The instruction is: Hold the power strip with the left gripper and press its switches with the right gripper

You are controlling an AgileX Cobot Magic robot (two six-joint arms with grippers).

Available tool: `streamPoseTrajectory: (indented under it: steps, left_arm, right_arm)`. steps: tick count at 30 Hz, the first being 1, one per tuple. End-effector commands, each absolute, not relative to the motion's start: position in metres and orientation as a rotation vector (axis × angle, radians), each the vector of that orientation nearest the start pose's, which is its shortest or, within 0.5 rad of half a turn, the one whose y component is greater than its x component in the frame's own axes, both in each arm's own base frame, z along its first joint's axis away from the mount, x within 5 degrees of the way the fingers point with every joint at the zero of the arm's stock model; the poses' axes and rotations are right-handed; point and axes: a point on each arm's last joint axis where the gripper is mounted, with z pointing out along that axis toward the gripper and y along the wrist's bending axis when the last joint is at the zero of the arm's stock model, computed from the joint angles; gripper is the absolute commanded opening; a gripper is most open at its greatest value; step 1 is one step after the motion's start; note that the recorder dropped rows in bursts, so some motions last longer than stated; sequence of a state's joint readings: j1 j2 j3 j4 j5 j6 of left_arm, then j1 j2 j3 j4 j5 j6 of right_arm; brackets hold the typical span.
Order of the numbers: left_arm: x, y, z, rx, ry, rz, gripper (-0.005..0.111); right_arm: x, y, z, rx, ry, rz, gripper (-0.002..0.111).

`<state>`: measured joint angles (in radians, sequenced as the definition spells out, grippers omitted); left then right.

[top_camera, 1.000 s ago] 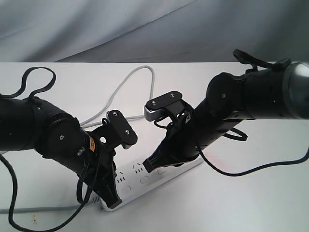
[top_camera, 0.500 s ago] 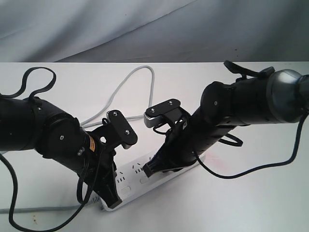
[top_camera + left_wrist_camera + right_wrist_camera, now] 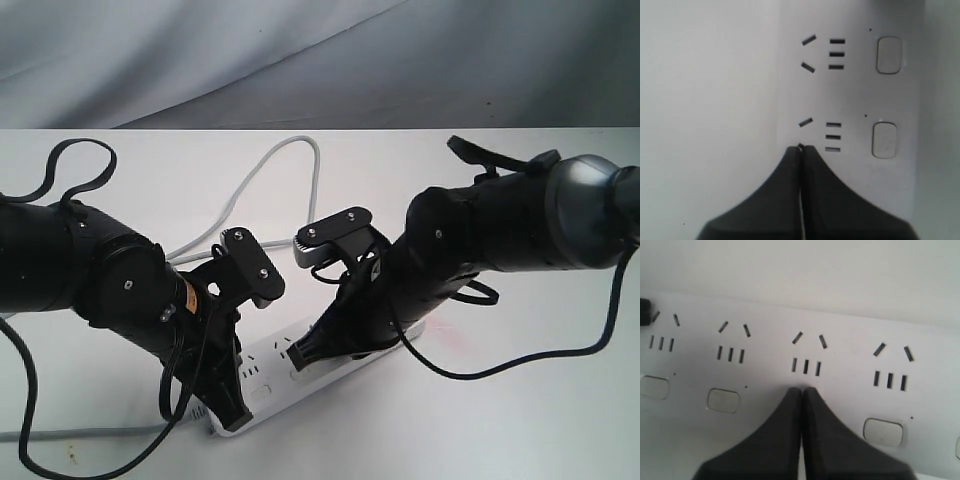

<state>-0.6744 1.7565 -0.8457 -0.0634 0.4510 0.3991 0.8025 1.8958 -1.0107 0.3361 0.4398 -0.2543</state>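
The power strip [image 3: 268, 372] is lying flat on the tabletop [image 3: 520, 420]. The left end effector [image 3: 801, 150], clenched empty, is pinning one end. The right end effector [image 3: 802, 390], likewise clenched, is bearing down among the switches [image 3: 723, 400] (the one beneath is hidden). The strip is judged light, rigid and slippery, best pinned from above.

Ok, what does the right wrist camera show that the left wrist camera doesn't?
Only the right wrist view: four outlets in a row, and the right gripper shut, its tips below one outlet, hiding where that outlet's button would be. Only the left wrist view: the left gripper shut, tips near the strip's outlet-side edge, with just two outlets. Both: the white power strip and some of its switches.
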Motion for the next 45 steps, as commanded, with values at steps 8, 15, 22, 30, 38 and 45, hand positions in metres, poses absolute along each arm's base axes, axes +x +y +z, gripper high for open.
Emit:
streamPoseTrajectory:
  steps: [8, 15, 22, 30, 38, 45]
  left_arm:
    - [0.235, -0.190, 0.135, 1.383, 2.503, -0.109, 0.000]
    - [0.235, -0.190, 0.135, 1.372, 2.512, -0.111, 0.000]
    - [0.235, -0.190, 0.135, 1.366, 2.515, -0.112, 0.000]
    - [0.235, -0.190, 0.135, 1.368, 2.514, -0.110, 0.000]
    - [0.235, -0.190, 0.136, 1.367, 2.512, -0.111, 0.000]
    - [0.235, -0.190, 0.169, 1.232, 2.430, -0.155, 0.000]
  right_arm:
    - [0.217, 0.252, 0.081, -1.198, 2.770, 0.211, 0.000]
    - [0.221, 0.255, 0.115, -1.156, 2.653, 0.270, 0.000]
    - [0.218, 0.251, 0.180, -1.087, 2.476, 0.365, 0.000]
    - [0.217, 0.249, 0.189, -1.084, 2.454, 0.373, 0.000]
    - [0.217, 0.249, 0.193, -1.073, 2.438, 0.381, 0.000]
    - [0.213, 0.237, 0.221, -1.022, 2.389, 0.338, 0.000]
